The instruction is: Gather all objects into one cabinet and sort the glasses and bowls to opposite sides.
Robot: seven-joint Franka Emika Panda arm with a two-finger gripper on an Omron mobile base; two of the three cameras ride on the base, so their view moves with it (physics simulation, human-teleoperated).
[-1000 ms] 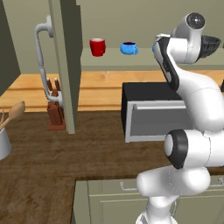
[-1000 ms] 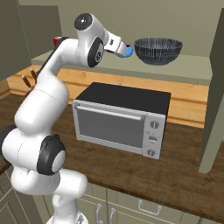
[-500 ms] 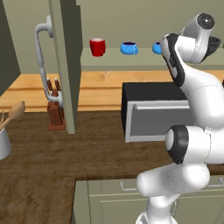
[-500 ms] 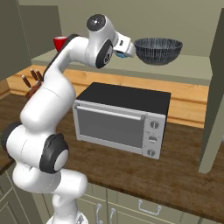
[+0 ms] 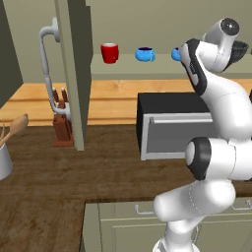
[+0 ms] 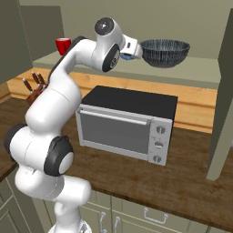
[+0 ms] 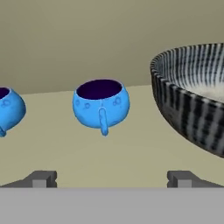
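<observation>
On the pale shelf (image 7: 131,151) of the cabinet stand a glossy red mug (image 5: 109,52), two bright-blue cups and a wide dark ribbed bowl (image 6: 164,52). In the hand view one blue cup (image 7: 101,104) sits straight ahead with its handle toward me. The other blue cup (image 7: 8,109) is cut off at the left edge, and the bowl (image 7: 197,94) looms at the right. My gripper (image 7: 112,179) hovers in front of the shelf, open, with nothing between its fingers. In the right base view the gripper (image 6: 136,47) is just left of the bowl.
The cabinet door (image 5: 74,74) with its curved white handle (image 5: 48,69) stands open at the left. A toaster oven (image 6: 127,123) sits on the counter under the shelf. A knife block (image 5: 61,123) and a pot with a wooden spoon (image 5: 7,142) stand further left.
The arm has swung a little to the right along the shelf, toward the bowl. The jaws stay open and the tableware has not moved.
</observation>
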